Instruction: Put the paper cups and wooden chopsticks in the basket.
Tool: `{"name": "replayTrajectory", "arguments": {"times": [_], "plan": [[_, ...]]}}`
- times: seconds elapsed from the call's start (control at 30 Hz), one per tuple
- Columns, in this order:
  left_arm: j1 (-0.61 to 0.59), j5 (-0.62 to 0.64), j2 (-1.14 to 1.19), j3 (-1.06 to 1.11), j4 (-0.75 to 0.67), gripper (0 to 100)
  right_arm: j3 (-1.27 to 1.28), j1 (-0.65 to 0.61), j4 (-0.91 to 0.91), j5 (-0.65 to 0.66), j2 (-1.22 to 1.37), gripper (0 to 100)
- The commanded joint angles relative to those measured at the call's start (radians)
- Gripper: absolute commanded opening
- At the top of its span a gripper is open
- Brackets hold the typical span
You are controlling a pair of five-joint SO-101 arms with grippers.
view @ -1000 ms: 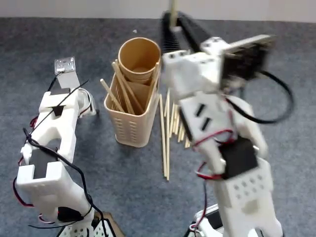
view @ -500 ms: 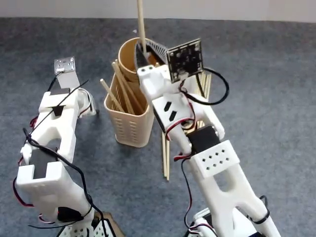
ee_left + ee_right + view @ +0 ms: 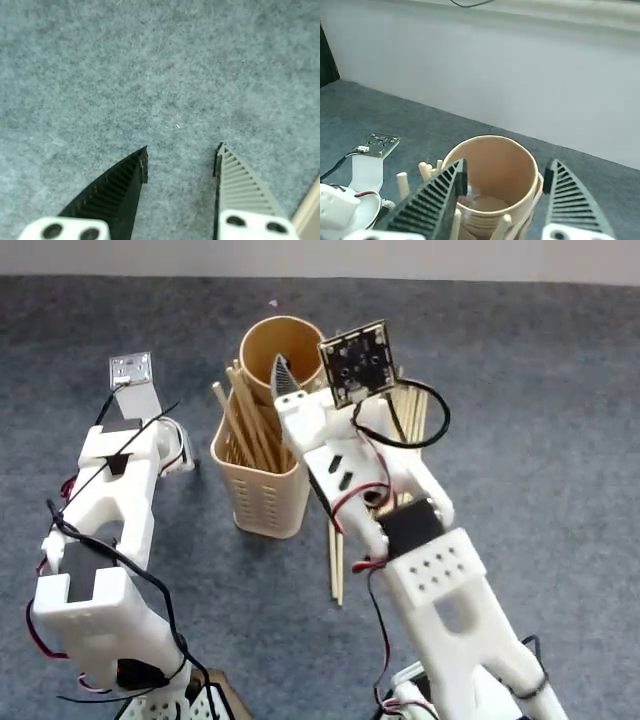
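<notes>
A beige slotted basket [image 3: 258, 485] stands on the grey carpet with stacked paper cups [image 3: 283, 352] and several wooden chopsticks [image 3: 245, 425] upright in it. More chopsticks [image 3: 335, 545] lie loose on the carpet to its right, partly under the right arm. My right gripper [image 3: 285, 380] hangs just above the basket, open and holding nothing. In the right wrist view its fingertips flank the cup [image 3: 492, 197], with chopstick ends [image 3: 402, 178] beside it. My left gripper [image 3: 182, 149] is open over bare carpet, left of the basket.
The left arm [image 3: 110, 490] lies stretched along the left side, its camera board [image 3: 130, 370] near the basket's far left. A pale wall [image 3: 520, 75] runs behind the carpet. Open carpet lies to the far right.
The right arm swung left over the basket carrying an upright chopstick. The chopstick has left the gripper and now stands in the basket. The left arm stayed still.
</notes>
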Motion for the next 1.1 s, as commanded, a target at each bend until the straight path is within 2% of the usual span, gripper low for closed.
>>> {"name": "replayTrajectory", "arguments": {"times": [0.0, 0.13, 0.23, 0.47, 0.77, 1.07], "plan": [[0.002, -0.006, -0.005, -0.007, -0.009, 22, -0.139, 0.107, 0.206, -0.005, -0.113, 24.5], [0.005, -0.006, -0.005, -0.007, -0.009, 22, -0.278, 0.262, 0.498, -0.008, -0.147, 24.5], [0.007, -0.006, -0.005, -0.007, -0.006, 22, -0.289, 0.326, 0.591, -0.003, -0.133, 24.5], [0.007, -0.006, -0.005, -0.005, -0.005, 22, -0.036, 0.357, 0.42, 0.026, 0.154, 24.5], [0.004, -0.006, -0.005, -0.004, -0.005, 22, -0.125, 0.394, 0.372, 0.017, 0.608, 24.5], [0.008, -0.006, -0.005, -0.004, -0.005, 22, -0.122, 0.415, 0.269, 0.025, 0.803, 24.5]]}}
